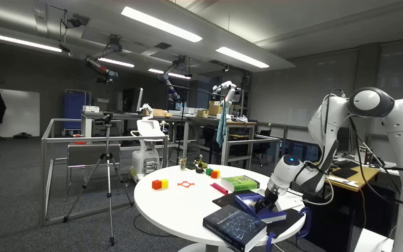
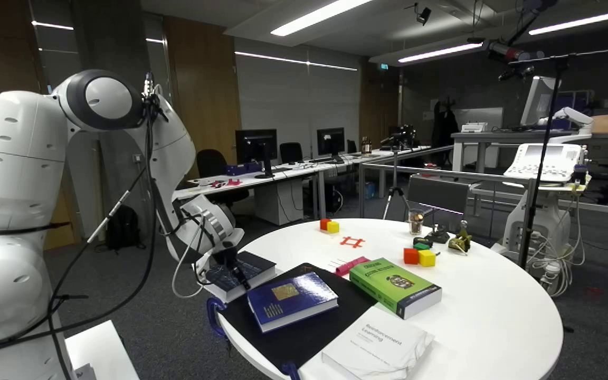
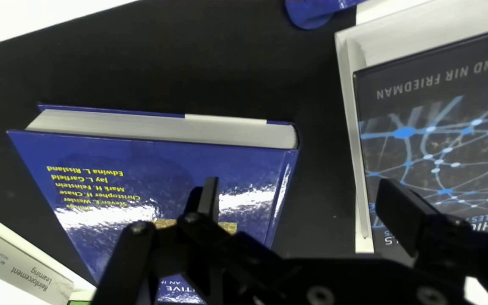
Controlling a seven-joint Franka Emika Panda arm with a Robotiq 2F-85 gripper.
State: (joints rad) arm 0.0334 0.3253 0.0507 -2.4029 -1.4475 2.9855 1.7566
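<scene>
Your pincer (image 3: 299,195) gapes near one blue book (image 2: 292,300) on the black mat (image 3: 163,55); one dark book (image 1: 235,224) crowds them, and one green book (image 2: 391,285), one white book (image 2: 377,345) and five cubes (image 2: 411,256) lie around.

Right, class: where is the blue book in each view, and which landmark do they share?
In an exterior view: the blue book lies low, right of centre.
In an exterior view: the blue book lies low, near the middle.
In the wrist view: the blue book lies mostly left of centre, partly covered by the gripper.
Shared landmark: the dark book with a network design.
</scene>
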